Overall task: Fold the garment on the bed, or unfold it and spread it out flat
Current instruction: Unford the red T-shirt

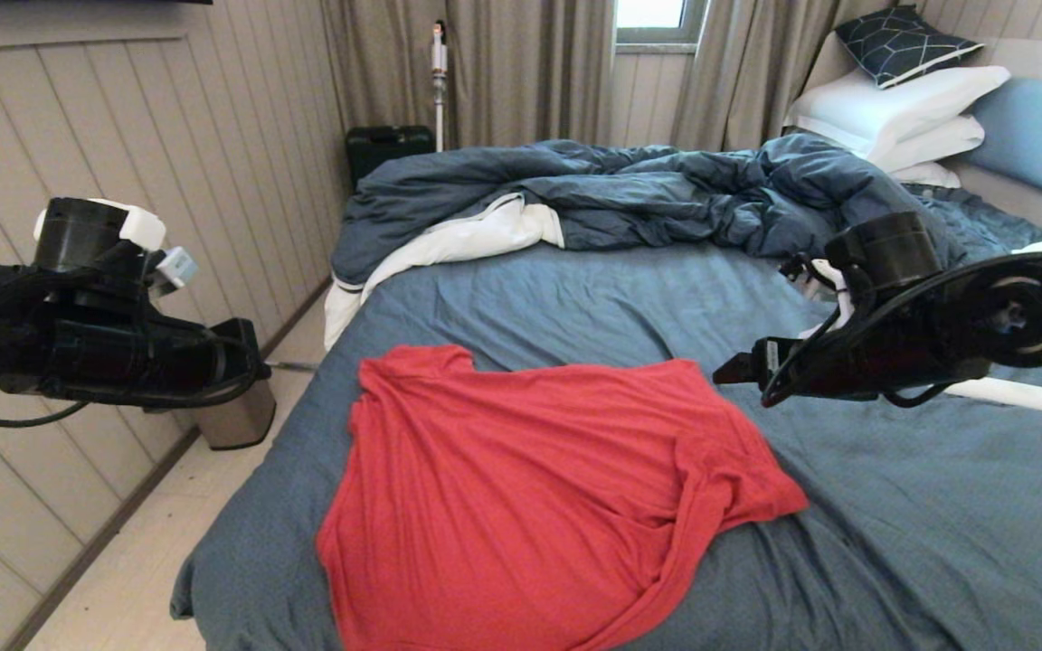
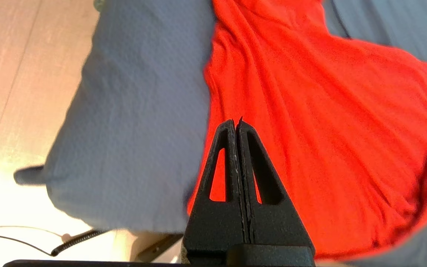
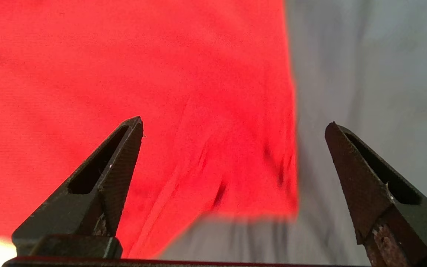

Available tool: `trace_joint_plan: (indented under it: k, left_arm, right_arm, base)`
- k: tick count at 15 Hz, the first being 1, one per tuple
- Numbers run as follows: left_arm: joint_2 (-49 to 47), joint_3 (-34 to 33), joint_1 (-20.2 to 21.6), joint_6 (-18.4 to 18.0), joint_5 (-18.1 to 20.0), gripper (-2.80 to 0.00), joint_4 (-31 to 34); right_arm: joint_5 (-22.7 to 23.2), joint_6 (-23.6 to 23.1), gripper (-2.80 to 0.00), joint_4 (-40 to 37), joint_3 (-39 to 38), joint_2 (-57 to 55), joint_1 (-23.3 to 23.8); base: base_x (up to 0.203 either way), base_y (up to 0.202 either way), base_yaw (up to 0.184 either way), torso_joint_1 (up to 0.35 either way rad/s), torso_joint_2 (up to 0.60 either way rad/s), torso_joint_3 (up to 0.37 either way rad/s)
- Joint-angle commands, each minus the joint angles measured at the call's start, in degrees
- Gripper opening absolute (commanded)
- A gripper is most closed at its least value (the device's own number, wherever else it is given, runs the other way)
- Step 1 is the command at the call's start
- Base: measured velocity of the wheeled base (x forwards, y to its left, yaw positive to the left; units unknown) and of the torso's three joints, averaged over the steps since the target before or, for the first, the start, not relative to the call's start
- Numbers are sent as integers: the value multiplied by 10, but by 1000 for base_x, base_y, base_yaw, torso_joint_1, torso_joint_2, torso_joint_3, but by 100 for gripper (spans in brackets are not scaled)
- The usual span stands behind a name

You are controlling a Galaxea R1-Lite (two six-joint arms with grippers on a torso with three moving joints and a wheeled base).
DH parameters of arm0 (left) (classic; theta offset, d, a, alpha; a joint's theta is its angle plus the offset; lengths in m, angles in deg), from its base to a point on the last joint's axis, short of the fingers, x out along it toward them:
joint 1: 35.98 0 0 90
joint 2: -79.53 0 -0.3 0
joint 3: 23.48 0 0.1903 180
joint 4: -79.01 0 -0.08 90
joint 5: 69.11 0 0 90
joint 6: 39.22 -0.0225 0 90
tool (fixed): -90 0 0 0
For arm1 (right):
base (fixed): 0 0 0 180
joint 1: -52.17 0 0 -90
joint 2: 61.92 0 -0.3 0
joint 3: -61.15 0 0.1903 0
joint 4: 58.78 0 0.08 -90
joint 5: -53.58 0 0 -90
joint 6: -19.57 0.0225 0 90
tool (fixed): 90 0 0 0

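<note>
- Head view: the garment (image 1: 530, 488) lies spread on the bed (image 1: 892, 506), on the sheet in front of the duvet (image 1: 629, 194). The left gripper (image 1: 254, 366) hangs beside the bed, off the garment's edge; the right gripper (image 1: 734, 372) hovers by the garment's far corner.
- Left wrist view: the left gripper's fingers (image 2: 226, 159) are pressed together, holding nothing, above the garment's edge.
- Right wrist view: the right gripper's fingers (image 3: 117, 167) are spread wide and empty over the garment's corner.

A black case (image 1: 387, 146) stood at the upper centre-left beneath grey curtains (image 1: 521, 68), with a stick vacuum (image 1: 439, 72) upright beside it. A metal bin (image 1: 236, 418) sat at the left on the pale floor (image 1: 123, 579), against the panelled wall (image 1: 168, 136).
</note>
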Motion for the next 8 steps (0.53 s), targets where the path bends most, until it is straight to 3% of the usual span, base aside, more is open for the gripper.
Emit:
trace_joint_plan:
  k: [1, 3, 8]
  left_arm:
    - [31, -20, 0, 2, 1, -280, 0]
    - [33, -46, -1, 1, 2, -280, -9]
    - [7, -67, -2, 2, 26, -280, -41]
  right_arm:
    - [23, 3, 0, -42, 3, 28, -6]
    - [33, 4, 0, -105, 3, 27, -23]
    - [30, 1, 0, -138, 6, -2, -54]
  base:
    - [0, 0, 0, 0, 0, 0]
    - [0, 0, 0, 0, 0, 0]
    - [0, 0, 0, 0, 0, 0]
